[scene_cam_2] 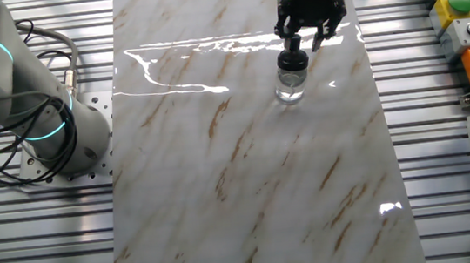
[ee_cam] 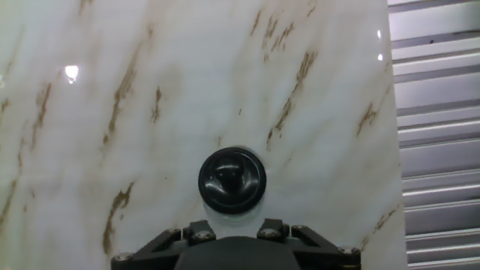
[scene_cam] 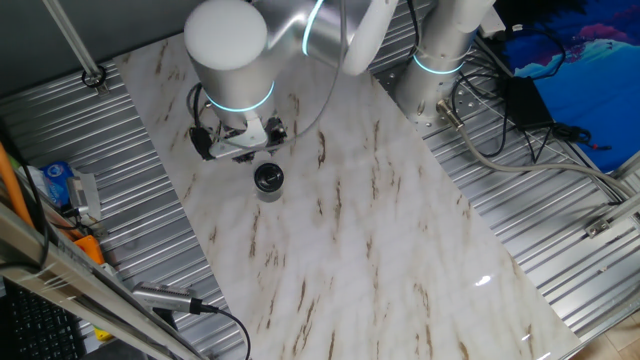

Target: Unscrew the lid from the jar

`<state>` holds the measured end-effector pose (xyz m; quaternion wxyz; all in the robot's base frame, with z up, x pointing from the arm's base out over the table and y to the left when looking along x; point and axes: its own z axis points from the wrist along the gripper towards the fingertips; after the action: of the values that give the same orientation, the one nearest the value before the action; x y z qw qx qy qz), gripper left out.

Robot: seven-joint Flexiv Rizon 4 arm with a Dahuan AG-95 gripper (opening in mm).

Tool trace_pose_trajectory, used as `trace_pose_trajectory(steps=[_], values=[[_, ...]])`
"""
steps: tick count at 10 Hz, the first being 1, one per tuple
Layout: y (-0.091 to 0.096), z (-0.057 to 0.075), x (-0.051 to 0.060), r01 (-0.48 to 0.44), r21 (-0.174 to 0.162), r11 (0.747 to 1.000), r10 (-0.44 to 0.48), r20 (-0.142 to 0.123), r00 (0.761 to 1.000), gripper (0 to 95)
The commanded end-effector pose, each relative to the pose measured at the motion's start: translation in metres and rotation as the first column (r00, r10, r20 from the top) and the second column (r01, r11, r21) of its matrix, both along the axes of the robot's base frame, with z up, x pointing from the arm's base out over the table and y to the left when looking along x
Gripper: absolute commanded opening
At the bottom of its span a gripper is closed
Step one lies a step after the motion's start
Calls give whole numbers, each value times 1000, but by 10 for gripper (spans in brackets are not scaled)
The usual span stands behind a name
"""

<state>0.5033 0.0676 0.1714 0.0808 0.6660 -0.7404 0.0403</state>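
The small clear jar [scene_cam_2: 290, 85] stands upright on the marble tabletop with the glossy black lid [scene_cam_2: 292, 59] on it. In one fixed view the lid [scene_cam: 268, 177] hides most of the jar. In the hand view the lid [ee_cam: 232, 180] shows from above, low in the middle, with a thin ring of the jar round it. My black gripper [scene_cam_2: 306, 36] hangs just above and a little behind the lid, not touching it. It also shows in both fixed views [scene_cam: 243, 148]. Its jaws stand apart and hold nothing. The gripper's base [ee_cam: 232, 251] and both jaws show in the hand view.
The marble board [scene_cam_2: 250, 191] lies on a ribbed metal table [scene_cam_2: 449, 170]. The arm's base [scene_cam_2: 52, 138] with cables stands to one side. Button boxes [scene_cam_2: 463, 15] and small items sit along the other edge.
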Motion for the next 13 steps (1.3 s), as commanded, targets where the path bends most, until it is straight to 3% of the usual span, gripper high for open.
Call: trace_pose_trajectory(steps=[1, 3, 4, 6, 8, 9, 13], values=[[0, -3, 3, 69, 5, 998, -69, 10, 998, 0], [0, -3, 3, 182, 45, 982, -183, 19, 983, 0], [0, -3, 3, 246, 66, 967, -250, 52, 967, 0], [0, -3, 3, 316, 72, 946, -322, 96, 942, 0], [0, -3, 3, 397, 87, 914, -405, 118, 906, 0], [0, -3, 3, 419, 88, 904, -428, 125, 895, 0], [0, -3, 3, 406, 85, 910, -414, 120, 902, 0]])
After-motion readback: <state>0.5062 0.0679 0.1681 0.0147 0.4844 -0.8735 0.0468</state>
